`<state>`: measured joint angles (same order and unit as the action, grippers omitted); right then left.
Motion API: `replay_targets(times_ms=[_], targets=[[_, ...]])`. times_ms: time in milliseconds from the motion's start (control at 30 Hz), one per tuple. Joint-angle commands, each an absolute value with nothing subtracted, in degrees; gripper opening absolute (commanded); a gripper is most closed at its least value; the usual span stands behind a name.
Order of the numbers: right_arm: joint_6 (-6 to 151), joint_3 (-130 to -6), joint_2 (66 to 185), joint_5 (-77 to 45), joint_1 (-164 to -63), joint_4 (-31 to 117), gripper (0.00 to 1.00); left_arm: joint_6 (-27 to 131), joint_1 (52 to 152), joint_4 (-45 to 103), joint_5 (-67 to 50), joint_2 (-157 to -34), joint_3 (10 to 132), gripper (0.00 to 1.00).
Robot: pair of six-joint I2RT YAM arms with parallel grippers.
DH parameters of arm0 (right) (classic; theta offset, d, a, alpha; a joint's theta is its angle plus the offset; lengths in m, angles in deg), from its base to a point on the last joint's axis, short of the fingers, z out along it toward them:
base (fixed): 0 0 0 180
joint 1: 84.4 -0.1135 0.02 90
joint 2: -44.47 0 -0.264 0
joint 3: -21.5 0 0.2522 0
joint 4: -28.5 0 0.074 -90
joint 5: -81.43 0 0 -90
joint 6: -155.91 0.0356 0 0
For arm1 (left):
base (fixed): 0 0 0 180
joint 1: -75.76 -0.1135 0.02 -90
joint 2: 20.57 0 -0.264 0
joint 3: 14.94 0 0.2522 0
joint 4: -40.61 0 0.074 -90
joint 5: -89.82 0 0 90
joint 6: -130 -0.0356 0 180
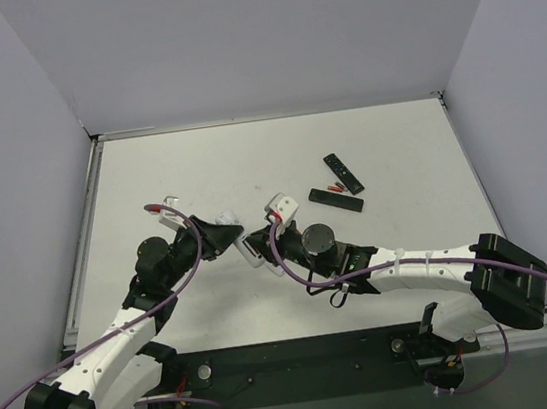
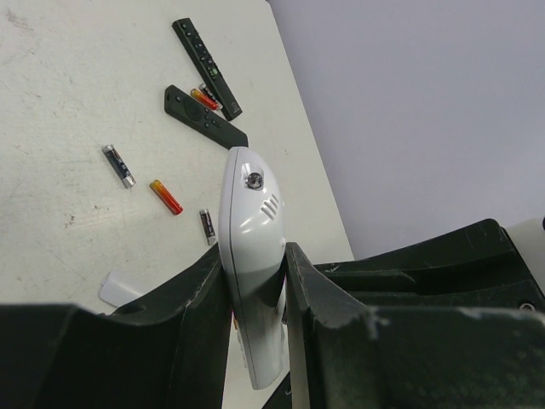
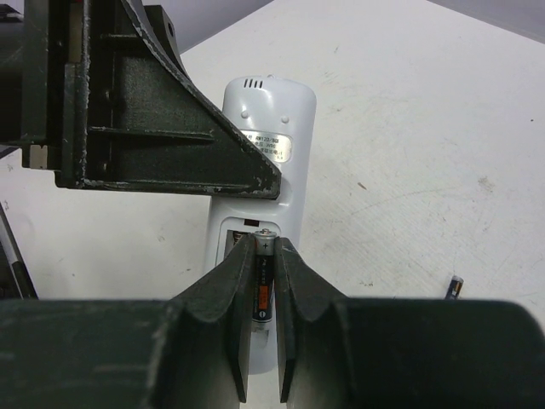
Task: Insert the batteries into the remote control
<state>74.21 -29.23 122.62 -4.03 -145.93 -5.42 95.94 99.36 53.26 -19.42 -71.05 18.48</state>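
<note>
Overhead, the left fingers (image 1: 225,237) and the right fingers (image 1: 264,239) meet tip to tip over the tabletop (image 1: 148,171), with the white remote (image 1: 252,255) between them. Two black remotes (image 1: 343,172) lie well beyond the right fingers.

From the left wrist, the left fingers (image 2: 203,290) pinch the white remote (image 2: 251,213), one on each long edge, and its rounded end sticks out past the tips. Loose batteries (image 2: 166,196) lie on the tabletop beyond the tips and to their left, with two more between the black remotes (image 2: 204,117) farther out. A white cover (image 2: 119,290) rests just left of the left-hand finger.

From the right wrist, the right fingers (image 3: 234,290) are nearly shut just in front of a dark battery (image 3: 263,285). Its far end pokes just past the tips at the remote's open compartment (image 3: 234,234).

The battery is probably light, rigid and smooth, so it is likely to roll or twist in a pinch. A hold at mid-barrel, with both ends free for the contacts, looks right. The remote looks like slick hard plastic, and an edge grip clear of the compartment suits it.
</note>
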Motion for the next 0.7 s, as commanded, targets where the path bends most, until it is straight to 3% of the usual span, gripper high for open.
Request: replay_targets(times_ms=[0,667], targets=[[74.53,-29.00,120.84,-6.37,-145.57,-10.56,0.00,99.23,99.76,58.58,-20.04,-70.66,18.60,0.00],[73.03,-28.47,121.90,-7.43,-145.22,-11.70,0.00,104.77,99.76,59.72,-18.99,-69.79,17.54,0.00]])
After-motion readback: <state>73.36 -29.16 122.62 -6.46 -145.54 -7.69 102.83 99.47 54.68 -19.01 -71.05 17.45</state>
